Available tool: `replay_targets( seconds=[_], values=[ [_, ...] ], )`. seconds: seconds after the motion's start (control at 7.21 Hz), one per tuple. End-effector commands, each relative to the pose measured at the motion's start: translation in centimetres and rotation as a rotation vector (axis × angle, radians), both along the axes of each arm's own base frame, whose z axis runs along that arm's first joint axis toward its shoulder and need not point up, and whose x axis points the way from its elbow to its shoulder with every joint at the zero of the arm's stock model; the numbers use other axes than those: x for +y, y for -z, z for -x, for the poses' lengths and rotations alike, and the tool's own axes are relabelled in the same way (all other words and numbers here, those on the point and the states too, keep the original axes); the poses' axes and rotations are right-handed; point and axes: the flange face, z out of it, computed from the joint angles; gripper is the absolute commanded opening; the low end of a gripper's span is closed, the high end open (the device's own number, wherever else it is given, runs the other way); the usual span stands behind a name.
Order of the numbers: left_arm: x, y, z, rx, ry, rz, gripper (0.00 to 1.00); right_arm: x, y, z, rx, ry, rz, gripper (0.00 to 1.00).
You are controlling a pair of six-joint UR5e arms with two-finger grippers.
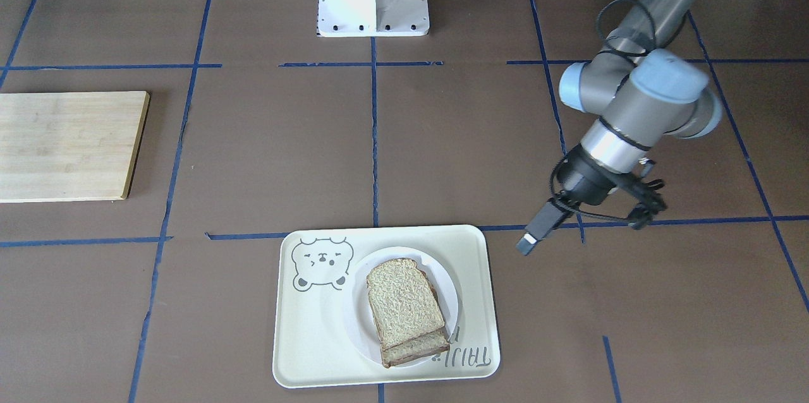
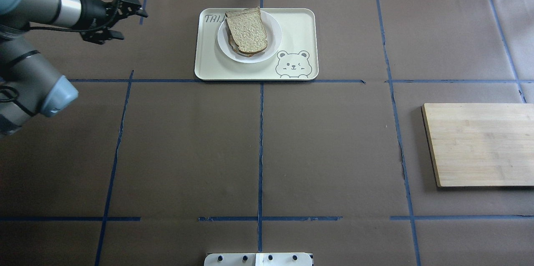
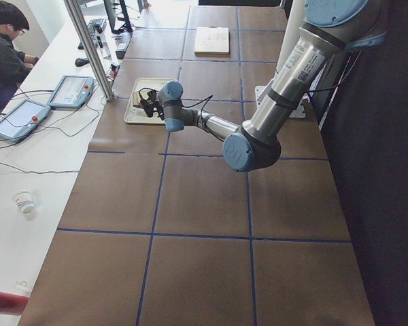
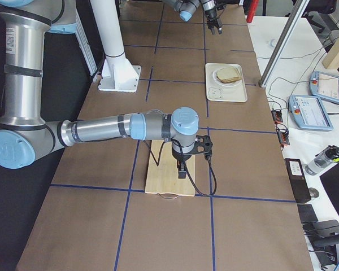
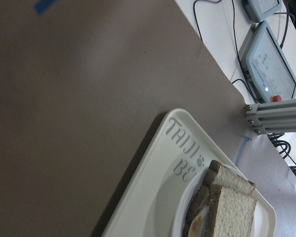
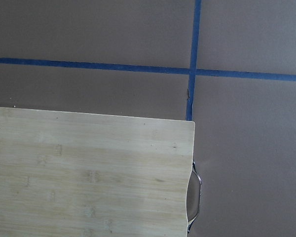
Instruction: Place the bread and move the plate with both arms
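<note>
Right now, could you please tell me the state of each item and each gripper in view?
bread: lying flat on a lower slice, on the plate.
plate: loaded, sitting on the tray.
tray: lying flat, holding the plate.
cutting board: lying flat, bare.
left gripper: open, empty, in the air beside the tray.
right gripper: above the cutting board; open.

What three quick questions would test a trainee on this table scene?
1. True or false: the tan, coarse bread slice lies on the rectangular bamboo cutting board.
2. The small round white plate sits on: A) the cream rectangular bear tray; B) bare table; C) the board.
3. Fill in: the left arm's black two-finger hand is empty and ___.
Key: 1 false; 2 A; 3 open.
</note>
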Motion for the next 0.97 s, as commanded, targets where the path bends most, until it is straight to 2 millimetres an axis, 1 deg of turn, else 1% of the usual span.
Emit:
replay_targets(
  seconds=[0.0, 0.14, 0.28, 0.42, 0.55, 0.69, 0.83],
  values=[
    [2.3, 0.1, 8.0, -0.263, -0.137, -0.068, 1.00, 1.8, -2.0, -0.1, 0.000, 0.002, 0.028, 1.00],
    [2.8, 0.2, 9.0, -0.345, -0.205, -0.085, 1.00, 2.7, -3.7, -0.1, 0.000, 0.000, 0.017, 1.00],
    [2.8, -1.3, 10.7, -0.396, -0.263, -0.102, 1.00, 3.1, -5.4, -0.1, -0.001, -0.001, 0.018, 1.00],
    [2.4, -2.9, 13.6, -0.435, -0.321, -0.141, 1.00, 2.8, -6.5, -0.3, -0.003, -0.009, 0.013, 1.00],
    [1.9, -4.6, 17.5, -0.460, -0.396, -0.167, 1.00, 2.6, -6.6, -0.2, -0.018, -0.011, 0.017, 1.00],
    [2.8, -8.7, 21.6, -0.512, -0.464, -0.172, 1.00, 2.6, -6.3, -0.1, -0.038, -0.012, 0.017, 1.00],
    [3.5, -13.5, 25.0, -0.536, -0.519, -0.166, 1.00, 2.5, -6.1, 0.0, -0.043, -0.012, 0.016, 1.00]
  ],
)
